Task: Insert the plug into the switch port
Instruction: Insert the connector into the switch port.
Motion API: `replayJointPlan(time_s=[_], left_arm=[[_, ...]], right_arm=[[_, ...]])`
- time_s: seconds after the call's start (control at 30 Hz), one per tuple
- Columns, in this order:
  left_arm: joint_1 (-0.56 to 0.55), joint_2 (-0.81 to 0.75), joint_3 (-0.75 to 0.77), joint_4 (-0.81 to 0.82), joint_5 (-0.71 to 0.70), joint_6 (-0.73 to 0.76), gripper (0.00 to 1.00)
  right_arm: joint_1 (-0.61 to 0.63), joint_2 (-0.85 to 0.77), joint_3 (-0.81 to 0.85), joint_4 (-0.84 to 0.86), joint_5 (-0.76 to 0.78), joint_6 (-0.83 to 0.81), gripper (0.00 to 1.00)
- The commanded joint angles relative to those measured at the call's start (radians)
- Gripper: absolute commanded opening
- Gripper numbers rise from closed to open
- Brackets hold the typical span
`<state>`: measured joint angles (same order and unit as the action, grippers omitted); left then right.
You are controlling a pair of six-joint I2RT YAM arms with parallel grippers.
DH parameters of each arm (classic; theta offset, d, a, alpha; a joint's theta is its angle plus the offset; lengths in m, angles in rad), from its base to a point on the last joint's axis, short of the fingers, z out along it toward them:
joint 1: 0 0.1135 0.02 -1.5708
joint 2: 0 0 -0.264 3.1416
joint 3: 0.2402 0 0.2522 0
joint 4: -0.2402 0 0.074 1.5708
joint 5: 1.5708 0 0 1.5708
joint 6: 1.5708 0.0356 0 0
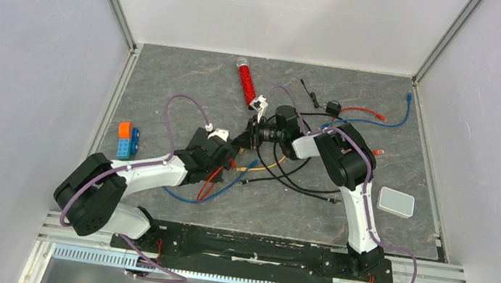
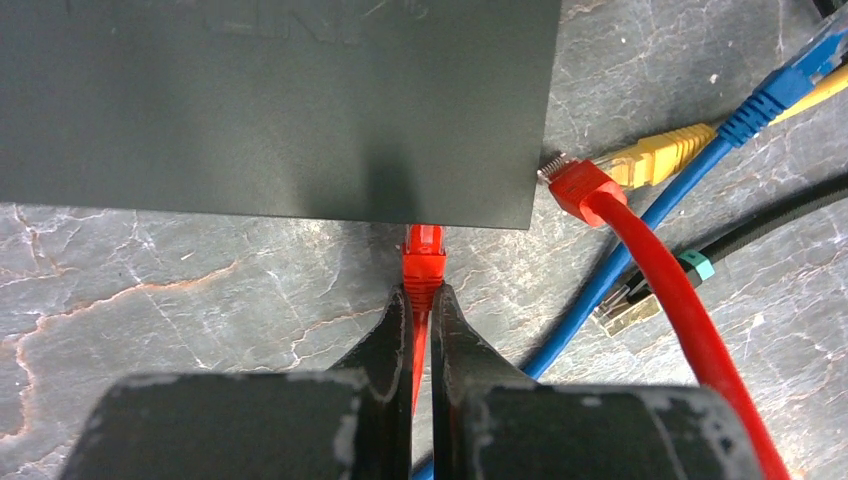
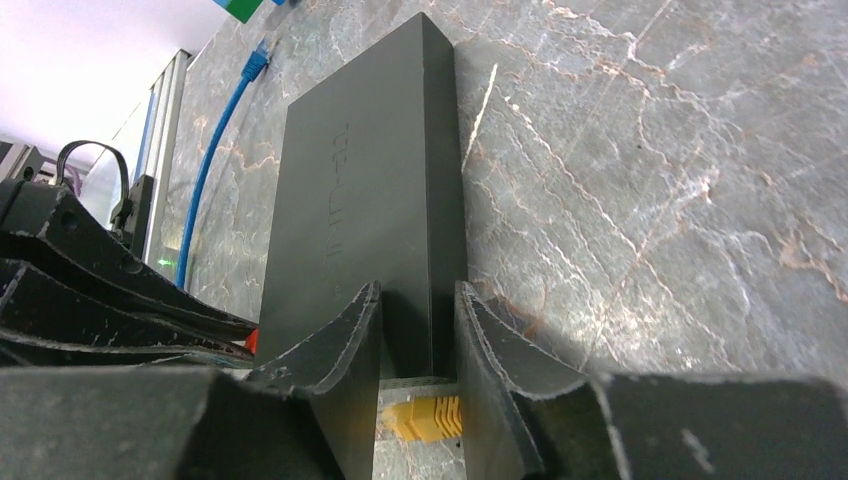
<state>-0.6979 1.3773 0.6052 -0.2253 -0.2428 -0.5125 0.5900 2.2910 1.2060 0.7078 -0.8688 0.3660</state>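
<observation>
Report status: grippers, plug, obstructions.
Left gripper shut on red plug. Right gripper clamped on black switch's end. Plug nose at switch's edge, port hidden. Loose cables beside corner, not blocking.

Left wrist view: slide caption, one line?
Left gripper, shut on the red cable plug, holds it at the flat black switch box's edge.

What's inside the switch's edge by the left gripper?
A red plug, held by the left gripper, meets the switch edge; its tip and the port are hidden beneath.
</observation>
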Motion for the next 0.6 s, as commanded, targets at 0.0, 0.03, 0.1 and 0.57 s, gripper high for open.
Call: replayJointPlan(time_s=[0.0, 0.03, 0.1, 0.57], left_arm=[[0.024, 0.053, 0.013, 0.272, -0.13, 0.158, 0.02], [0.024, 0.066, 0.019, 0.281, -0.129, 0.174, 0.02], [0.024, 0.098, 0.029, 0.296, -0.133, 0.193, 0.02], [0.098, 0.022, -0.027, 0.386, -0.1, -0.066, 0.02]], right_arm=[[0.208, 0.115, -0.051, -0.287, -0.321, 0.049, 0.22], [0.212, 0.117, -0.051, -0.288, -0.321, 0.051, 0.21], [0.22, 0.119, -0.055, -0.278, -0.322, 0.057, 0.21], [0.237, 0.076, -0.159, -0.156, -0.262, 0.159, 0.18]])
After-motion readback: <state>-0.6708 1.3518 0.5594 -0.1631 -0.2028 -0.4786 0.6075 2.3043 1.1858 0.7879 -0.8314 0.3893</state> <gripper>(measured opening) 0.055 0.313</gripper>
